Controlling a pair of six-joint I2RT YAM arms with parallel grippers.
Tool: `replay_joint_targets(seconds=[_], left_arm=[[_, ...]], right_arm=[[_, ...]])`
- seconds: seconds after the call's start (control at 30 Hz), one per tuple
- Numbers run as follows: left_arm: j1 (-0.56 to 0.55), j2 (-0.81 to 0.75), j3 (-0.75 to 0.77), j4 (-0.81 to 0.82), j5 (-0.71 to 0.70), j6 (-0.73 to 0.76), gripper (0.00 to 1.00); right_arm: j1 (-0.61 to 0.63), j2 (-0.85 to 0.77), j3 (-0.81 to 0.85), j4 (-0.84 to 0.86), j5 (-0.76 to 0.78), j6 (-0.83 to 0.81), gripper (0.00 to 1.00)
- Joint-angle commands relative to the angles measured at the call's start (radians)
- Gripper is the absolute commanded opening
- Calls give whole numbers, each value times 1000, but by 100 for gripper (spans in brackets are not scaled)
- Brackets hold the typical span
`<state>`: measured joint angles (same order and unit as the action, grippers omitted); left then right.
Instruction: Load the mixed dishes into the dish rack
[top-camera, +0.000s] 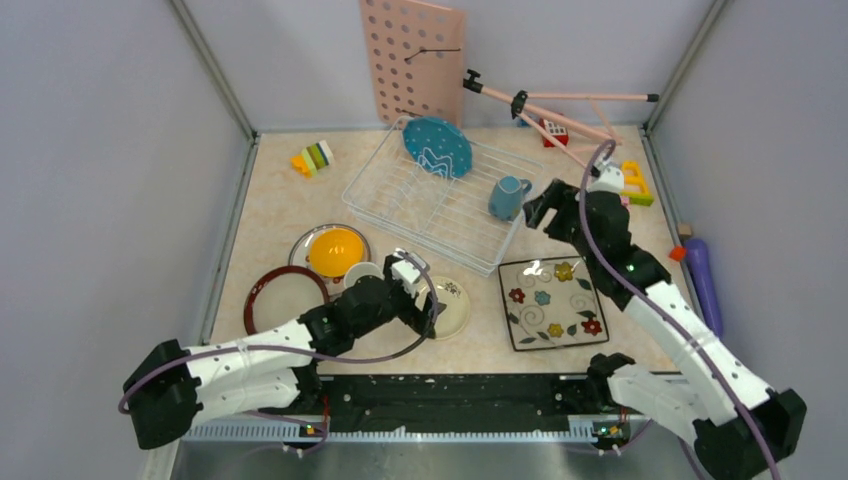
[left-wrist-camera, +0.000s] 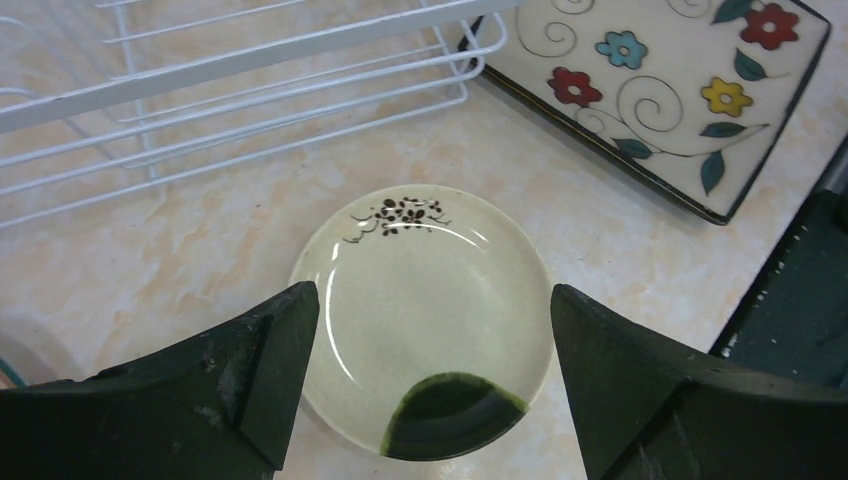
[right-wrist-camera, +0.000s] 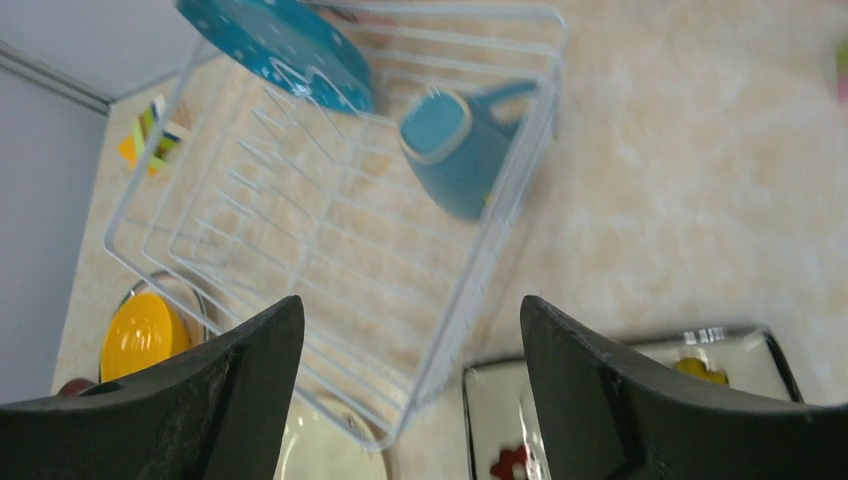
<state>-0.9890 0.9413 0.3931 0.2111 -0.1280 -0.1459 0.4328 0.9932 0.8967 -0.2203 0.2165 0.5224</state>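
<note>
The white wire dish rack (top-camera: 440, 200) sits mid-table, with a teal polka-dot plate (top-camera: 437, 147) upright at its far end and a blue cup (top-camera: 508, 197) at its right side. My left gripper (top-camera: 424, 300) hovers open over a cream plate (left-wrist-camera: 420, 300) with a dark blotch; its fingers straddle the plate without touching it. My right gripper (top-camera: 541, 207) hangs open and empty above the rack's right edge (right-wrist-camera: 500, 250), beside the blue cup (right-wrist-camera: 455, 150). A square flowered plate (top-camera: 553, 302) lies in front of the rack. An orange-yellow bowl (top-camera: 335, 251) and a dark-red-rimmed plate (top-camera: 283, 297) lie to the left.
A pink pegboard (top-camera: 412, 60) leans on the back wall, with a pink stand (top-camera: 540, 105) lying beside it. Toy blocks (top-camera: 313, 157) sit at the far left, with more of them (top-camera: 635, 182) at the far right. A purple object (top-camera: 703, 280) lies along the right edge.
</note>
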Motion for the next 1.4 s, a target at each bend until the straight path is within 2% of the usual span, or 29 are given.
replay_joint_targets(seconds=[0.0, 0.1, 0.23, 0.3, 0.5, 0.7, 0.87, 1.0, 1.1, 1.2, 1.37], left_arm=[[-3, 15, 43, 81, 140, 10, 91], [-13, 22, 41, 114, 200, 14, 90], [-67, 54, 54, 132, 212, 70, 88], [-102, 88, 82, 114, 188, 103, 88], [-258, 228, 194, 45, 95, 257, 88], [-327, 370, 381, -121, 120, 382, 88], [-362, 538, 542, -199, 169, 426, 86], [-392, 652, 567, -182, 184, 507, 84], [-407, 699, 569, -160, 205, 583, 83], [-424, 736, 580, -118, 175, 637, 84], [-434, 820, 671, -190, 137, 671, 82]], right_arm=[[-15, -196, -115, -260, 41, 248, 78], [-14, -341, -194, -409, 42, 406, 80], [-14, -473, -241, -612, 119, 557, 83], [-14, -498, -263, -681, 131, 624, 90], [-14, -441, -321, -803, 68, 765, 93], [-14, -362, -311, -940, 110, 826, 97], [-14, -410, -284, -1015, 182, 879, 97], [-13, -469, -192, -1076, 285, 887, 97], [-14, -450, -108, -1131, 352, 890, 97], [-13, -427, -64, -1140, 379, 872, 98], [-14, -464, -49, -1118, 379, 863, 98]])
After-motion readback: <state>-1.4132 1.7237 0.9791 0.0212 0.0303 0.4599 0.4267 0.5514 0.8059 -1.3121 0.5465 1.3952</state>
